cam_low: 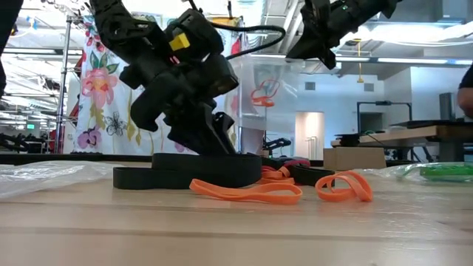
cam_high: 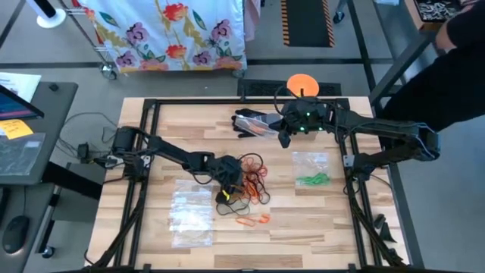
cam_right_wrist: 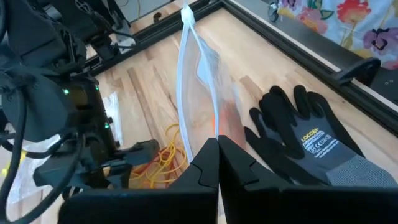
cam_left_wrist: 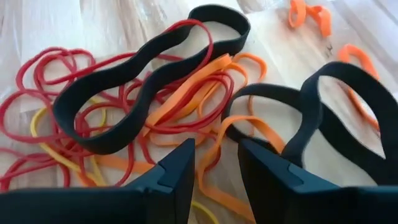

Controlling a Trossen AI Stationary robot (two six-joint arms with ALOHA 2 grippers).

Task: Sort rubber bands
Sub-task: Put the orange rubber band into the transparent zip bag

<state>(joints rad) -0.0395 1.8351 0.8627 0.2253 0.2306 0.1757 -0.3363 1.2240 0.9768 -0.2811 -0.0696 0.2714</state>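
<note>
Glove (cam_right_wrist: pixel 314 146) beside right hand's (cam_right_wrist: pixel 217 163) bag (cam_right_wrist: pixel 198 81)

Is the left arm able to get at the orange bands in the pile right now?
Probably yes. The left end effector hangs open right over the pile, an orange band just ahead of its fingers; black bands lie tangled over some, but nothing blocks the way.

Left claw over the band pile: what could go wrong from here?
1. The left claw sits over a tangle of red, orange and black bands; closing may snag several colours at once.
2. The right claw is shut on a thin clear bag held in the air, by its edge; it may slip.
3. The held bag hangs beside the glove and could catch on it.
</note>
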